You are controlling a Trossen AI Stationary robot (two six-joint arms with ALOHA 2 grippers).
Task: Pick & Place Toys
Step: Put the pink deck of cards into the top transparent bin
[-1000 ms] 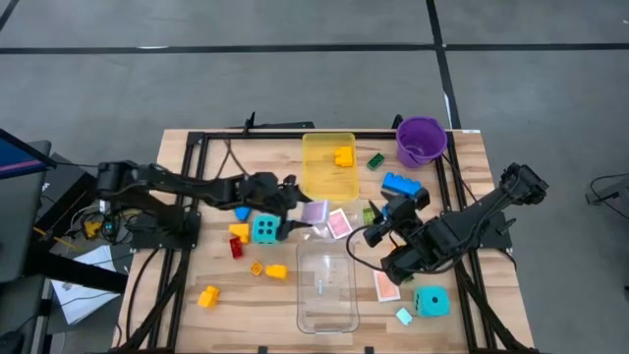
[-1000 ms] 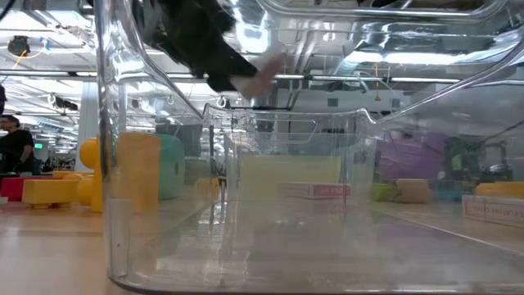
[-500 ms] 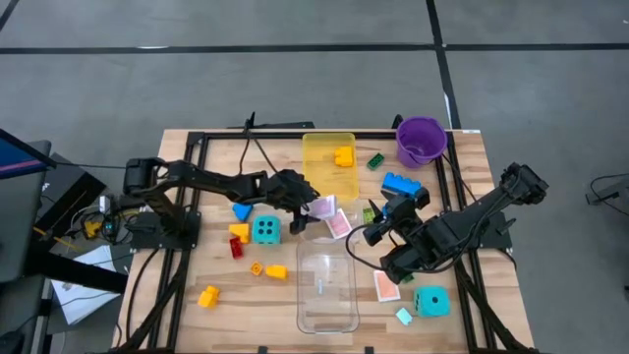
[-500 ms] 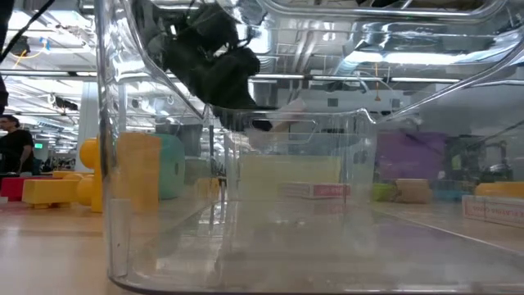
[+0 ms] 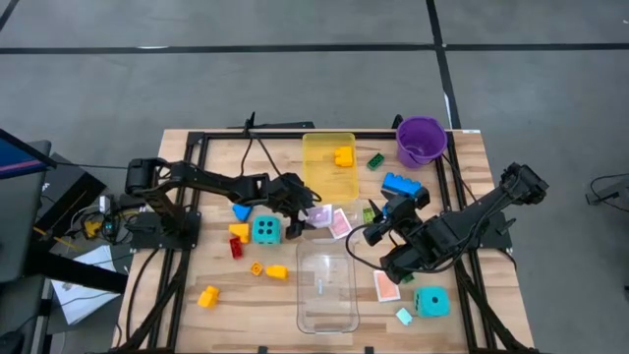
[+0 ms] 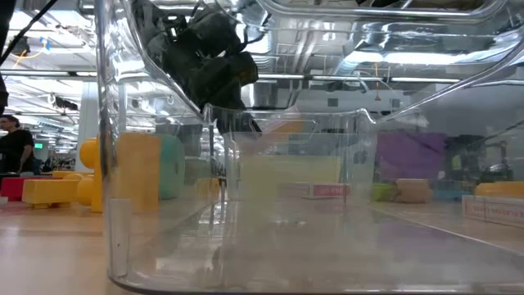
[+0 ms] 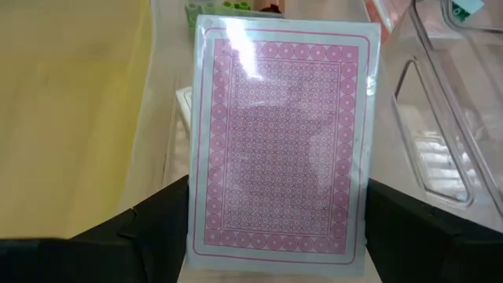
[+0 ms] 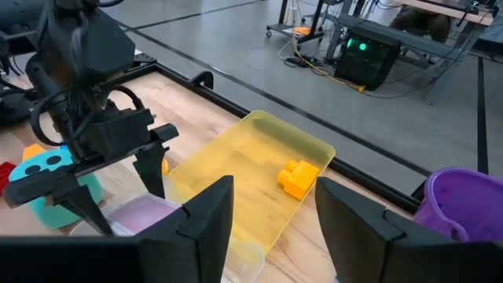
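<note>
High view is showing the left end effector reaching over the middle of the counter, between the yellow tray and the clear tray, and grasping a pink-backed playing card by its two side edges, as the left wrist view is making plain. One more card is lying just beside it, and a cyan die is sitting near its wrist. The right end effector is hanging over the counter's right half with its fingers spread apart and nothing between them. Another cyan die and a further card are resting near the right arm, a yellow brick is lying inside the yellow tray, and the purple bucket is standing at the far right corner.
</note>
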